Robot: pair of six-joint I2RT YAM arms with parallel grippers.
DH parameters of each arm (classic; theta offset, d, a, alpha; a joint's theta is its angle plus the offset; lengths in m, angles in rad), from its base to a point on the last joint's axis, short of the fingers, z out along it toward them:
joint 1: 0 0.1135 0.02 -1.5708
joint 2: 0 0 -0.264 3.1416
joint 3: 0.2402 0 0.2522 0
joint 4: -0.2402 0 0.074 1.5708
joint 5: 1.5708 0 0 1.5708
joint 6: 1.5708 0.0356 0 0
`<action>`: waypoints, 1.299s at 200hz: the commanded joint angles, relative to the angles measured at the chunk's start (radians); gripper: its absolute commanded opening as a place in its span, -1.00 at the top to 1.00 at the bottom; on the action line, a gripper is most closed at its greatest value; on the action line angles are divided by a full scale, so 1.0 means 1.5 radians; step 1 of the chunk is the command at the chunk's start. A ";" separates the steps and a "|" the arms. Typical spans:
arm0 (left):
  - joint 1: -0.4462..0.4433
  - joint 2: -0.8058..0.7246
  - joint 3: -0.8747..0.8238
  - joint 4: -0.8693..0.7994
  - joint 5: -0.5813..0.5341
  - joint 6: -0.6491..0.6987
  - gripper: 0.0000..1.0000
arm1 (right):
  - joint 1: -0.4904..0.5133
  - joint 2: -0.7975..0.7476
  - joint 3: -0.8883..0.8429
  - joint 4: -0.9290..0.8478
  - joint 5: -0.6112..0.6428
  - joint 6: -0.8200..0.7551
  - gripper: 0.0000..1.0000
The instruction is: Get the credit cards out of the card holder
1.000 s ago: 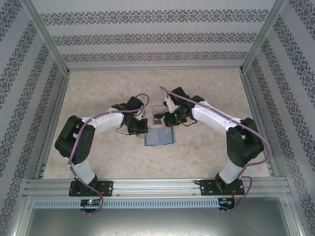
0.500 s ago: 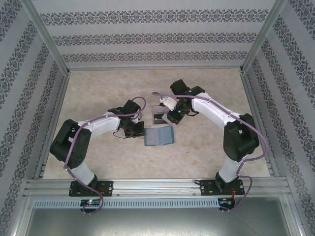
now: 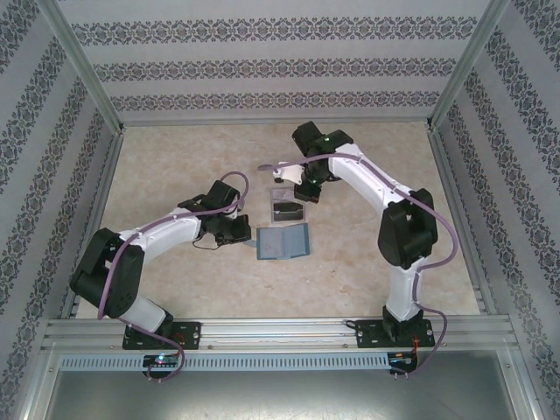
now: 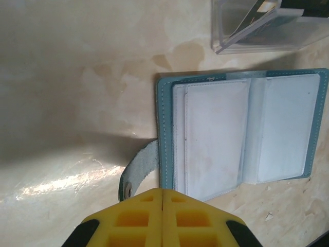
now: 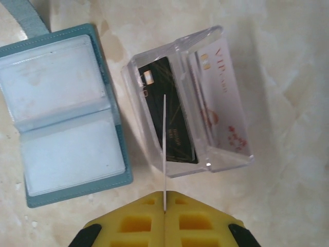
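My right gripper point(image 5: 164, 199) is pinched on a thin credit card point(image 5: 164, 144), edge-on over the clear stand point(image 5: 216, 163), where a black card point(image 5: 172, 123) and a VIP card point(image 5: 222, 105) stand. My left gripper point(image 4: 162, 194) is pressed together, empty, near the tab point(image 4: 140, 167) of the open card holder point(image 4: 241, 134), flat on the table point(image 4: 77, 77).

Bright, even light; a glare streak on the table point(image 4: 67, 180) at lower left, wrist views perhaps slightly soft.
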 commanded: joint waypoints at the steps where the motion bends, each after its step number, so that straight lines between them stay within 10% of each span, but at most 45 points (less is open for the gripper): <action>1: 0.009 -0.016 -0.009 0.014 -0.011 -0.011 0.88 | 0.001 0.044 0.068 -0.067 0.014 -0.063 1.00; 116: 0.026 -0.047 -0.013 -0.013 -0.023 -0.008 0.88 | 0.020 0.225 0.320 -0.171 0.032 -0.135 1.00; 260: 0.032 -0.037 -0.005 -0.022 -0.018 -0.012 0.88 | 0.025 0.308 0.349 -0.203 -0.004 -0.150 0.84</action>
